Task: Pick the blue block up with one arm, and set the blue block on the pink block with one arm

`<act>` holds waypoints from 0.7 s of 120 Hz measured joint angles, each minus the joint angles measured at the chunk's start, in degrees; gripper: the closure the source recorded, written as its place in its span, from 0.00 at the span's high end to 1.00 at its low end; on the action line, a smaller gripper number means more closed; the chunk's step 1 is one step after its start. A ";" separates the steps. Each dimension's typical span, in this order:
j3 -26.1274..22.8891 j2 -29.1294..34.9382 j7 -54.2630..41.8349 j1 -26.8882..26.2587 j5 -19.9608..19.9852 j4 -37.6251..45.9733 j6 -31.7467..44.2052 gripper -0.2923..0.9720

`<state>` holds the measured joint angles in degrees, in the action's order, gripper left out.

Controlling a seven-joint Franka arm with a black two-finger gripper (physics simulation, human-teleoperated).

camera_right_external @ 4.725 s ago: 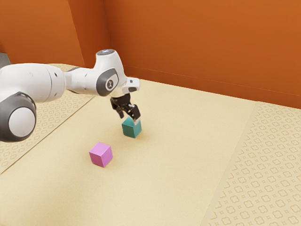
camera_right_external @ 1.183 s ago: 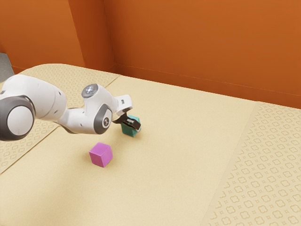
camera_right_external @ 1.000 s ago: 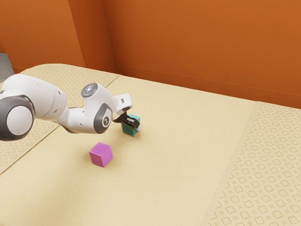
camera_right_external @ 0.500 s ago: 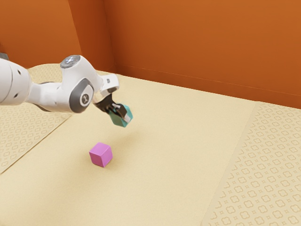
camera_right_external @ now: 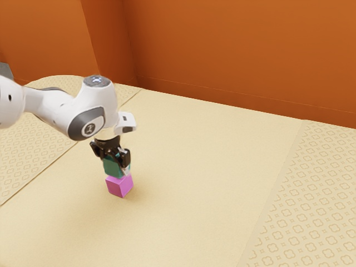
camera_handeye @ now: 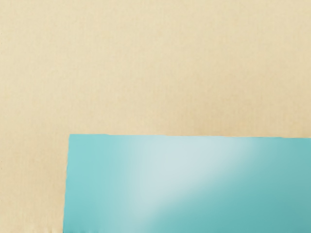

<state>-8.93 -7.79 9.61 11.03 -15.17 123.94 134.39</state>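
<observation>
Half a second ago the pincer carried the blue block in the air, tilted and well off to one side of the pink block. Since then the arm has swung it across, and the pincer [camera_right_external: 115, 162] now hangs straight down over the pink block [camera_right_external: 119, 186]. Before that, the blue block stood on the worktop and has been lifted away from that spot.

The pincer's black fingers [camera_right_external: 125, 159] stand about a block's width apart and press on the blue block [camera_right_external: 112, 167] from two opposite sides, so it is clamped between them. The block sits upright between the fingertips, right under the hand. The pink block lies directly beneath the pincer, with the blue block stacked in line above it. The two faces meet or nearly meet, and I cannot tell whether there is a gap.

In the wrist view the blue block [camera_handeye: 189, 184] is a broad teal face just under the hand, with bare tan worktop [camera_handeye: 146, 63] beyond it.

Count: one blue block, one pink block, one arm, one pincer. The worktop [camera_right_external: 222, 167] stretches away from the pincer to an orange wall [camera_right_external: 239, 50].
</observation>
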 joint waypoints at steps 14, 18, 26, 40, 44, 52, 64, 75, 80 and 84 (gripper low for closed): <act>-0.09 2.09 0.34 -0.35 -1.27 1.56 -0.57 0.29; -0.10 2.31 0.07 -0.53 -1.46 1.90 -0.32 0.29; -0.10 2.48 -0.53 -0.73 -1.76 2.32 0.22 0.29; -0.05 2.23 -1.58 -0.74 -2.13 2.78 1.97 0.29; -0.01 2.17 -1.79 -0.75 -2.22 2.98 2.36 0.29; 0.05 2.11 -2.18 -0.72 -2.36 3.47 3.02 0.29; 0.12 2.46 -2.74 -0.25 -2.50 4.93 4.41 0.28; 0.42 2.61 -3.15 -0.43 -2.53 5.36 5.46 0.29; 0.54 2.64 -3.33 -0.55 -2.50 5.41 5.84 0.29; 0.58 2.65 -3.47 -0.61 -2.47 5.44 6.09 0.29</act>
<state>-8.35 -5.14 6.14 10.42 -17.64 129.38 140.49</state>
